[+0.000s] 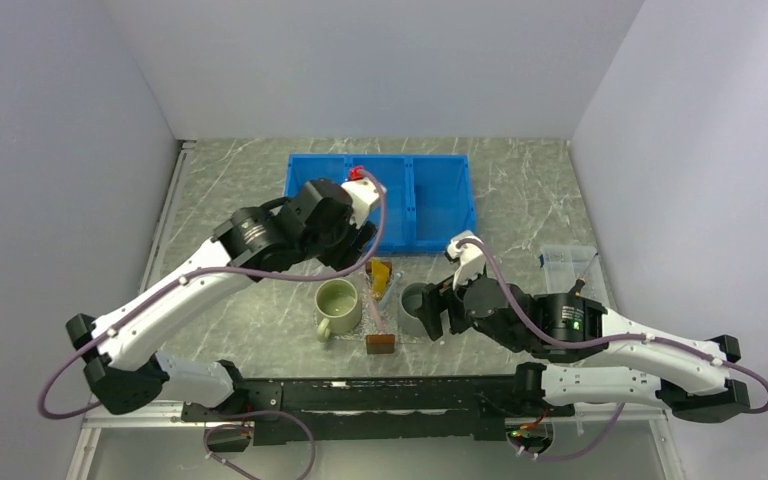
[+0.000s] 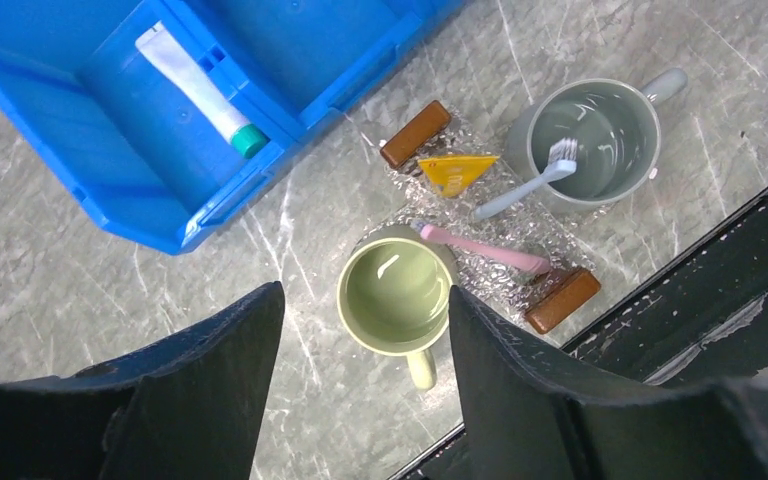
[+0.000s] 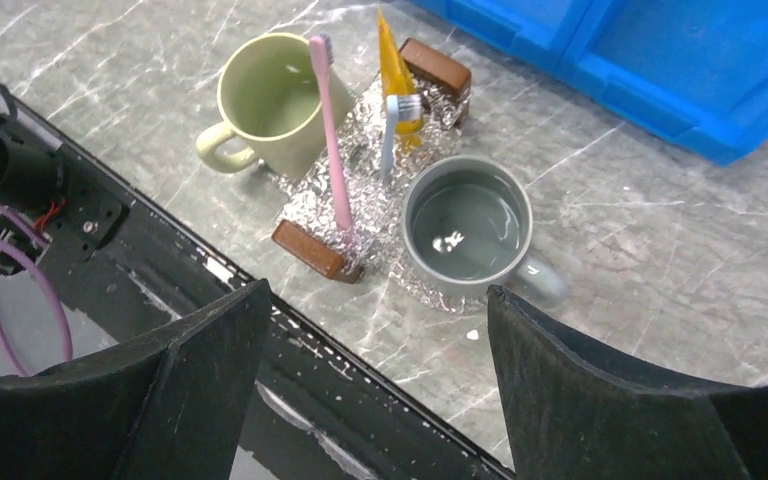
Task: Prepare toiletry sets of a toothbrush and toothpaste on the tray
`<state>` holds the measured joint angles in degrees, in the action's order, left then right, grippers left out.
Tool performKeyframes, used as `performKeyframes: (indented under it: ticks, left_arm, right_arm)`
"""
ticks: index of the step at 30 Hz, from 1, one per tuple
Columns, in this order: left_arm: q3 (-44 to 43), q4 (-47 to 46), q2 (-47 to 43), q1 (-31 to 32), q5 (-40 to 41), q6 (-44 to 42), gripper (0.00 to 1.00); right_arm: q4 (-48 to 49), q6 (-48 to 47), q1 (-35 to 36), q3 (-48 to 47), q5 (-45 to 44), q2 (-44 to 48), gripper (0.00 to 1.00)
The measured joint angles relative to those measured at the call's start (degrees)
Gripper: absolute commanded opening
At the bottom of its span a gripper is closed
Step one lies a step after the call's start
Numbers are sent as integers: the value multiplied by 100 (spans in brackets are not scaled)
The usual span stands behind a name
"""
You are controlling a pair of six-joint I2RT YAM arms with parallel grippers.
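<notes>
Glittering tray point(image 3: 372, 205) (partly under grey mug point(image 3: 467, 222))

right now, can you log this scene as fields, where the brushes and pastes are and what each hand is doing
tray: glittery clear plate between green mug and grey mug
pink toothbrush: on tray, head on green mug rim
blue toothbrush: on tray beside grey mug
yellow toothpaste: on tray
white toothpaste: in blue bin, off tray
left hand: open, empty
right hand: open, empty
</notes>
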<state>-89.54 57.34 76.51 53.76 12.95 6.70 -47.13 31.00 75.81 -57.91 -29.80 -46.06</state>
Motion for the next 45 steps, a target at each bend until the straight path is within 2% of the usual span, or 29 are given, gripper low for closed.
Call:
performKeyframes:
  ticks: [13,14,17,22,28,38,41,45]
  left_arm:
    - [1169,-308,-1176,-17,420,61,86]
    - [1241,-319,-1270,-17,450,68,97]
    - [1526,-463,-1709,-17,568,133,99]
    - [1926,-723,-2553,-17,787,170,100]
    - [2369,-898,-3285,-17,1134,205,99]
    - [3246,-1123,-4245,-17,1829,376,99]
    - [3405,-1200,-4472,-17,2006,396,99]
    - [3528,-1322,-4734,-17,2168,424,99]
  right_arm:
    - [24,-103,-35,-129,-984,-57,93]
    - [33,-105,-52,-129,-1093,-57,94]
    - [68,-162,-212,-129,-1316,-50,95]
    - [299,-444,-1069,-127,-1283,-52,95]
    - [820,-903,-2420,-94,-800,-315,100]
    - [1495,-1167,-4511,348,181,-938,100]
    - [1615,-1165,-4789,358,184,-986,100]
    - [1687,-1023,-4809,367,-20,-933,100]
